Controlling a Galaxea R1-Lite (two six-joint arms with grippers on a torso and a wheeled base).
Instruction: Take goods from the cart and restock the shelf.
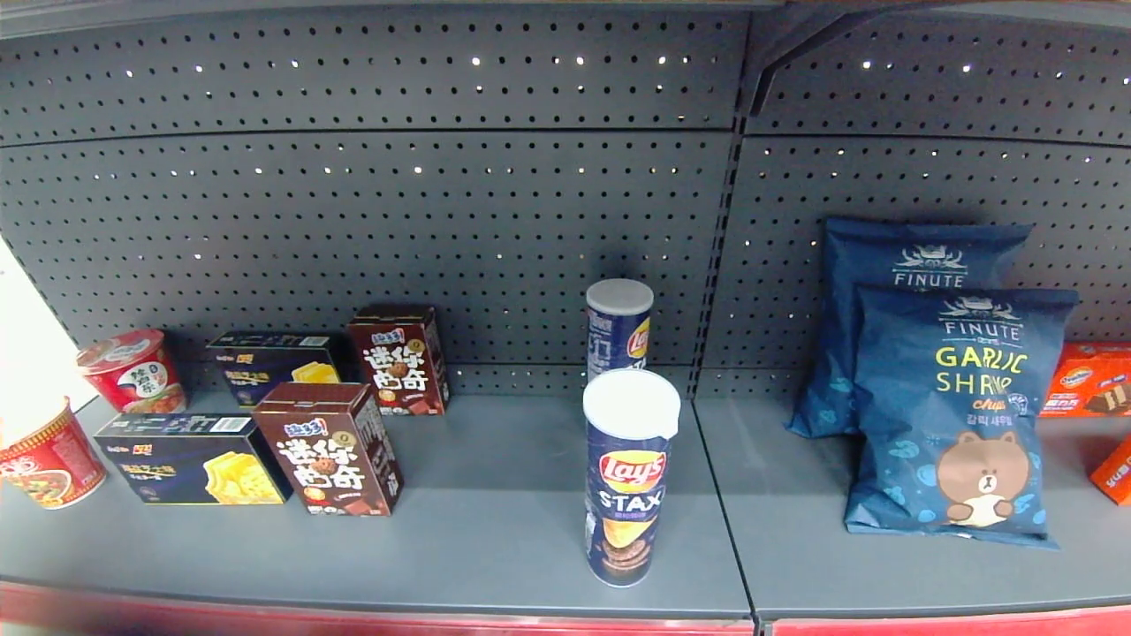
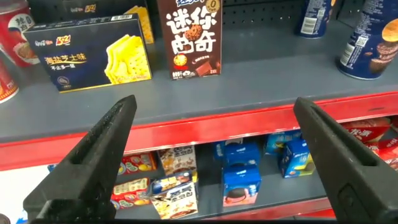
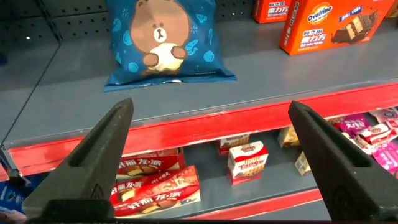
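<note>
The goods are set out on the grey shelf, mostly in pairs, one behind the other. Near the middle a front chip can is stood upright, and a rear chip can is placed close to the perforated back panel. To their left two brown cookie boxes are stood upright. Beside these are two dark cracker boxes, and two red noodle cups are found at the left end. On the right part of the shelf two blue chip bags are leaned toward the panel, the front one overlapping the rear. Orange boxes are seen at the far right.

The left claw is held released and empty before the shelf's red front edge, facing a cookie box and a cracker box. The right claw is likewise spread wide with nothing in it, facing the front chip bag. Small packs are kept on a lower shelf beneath.
</note>
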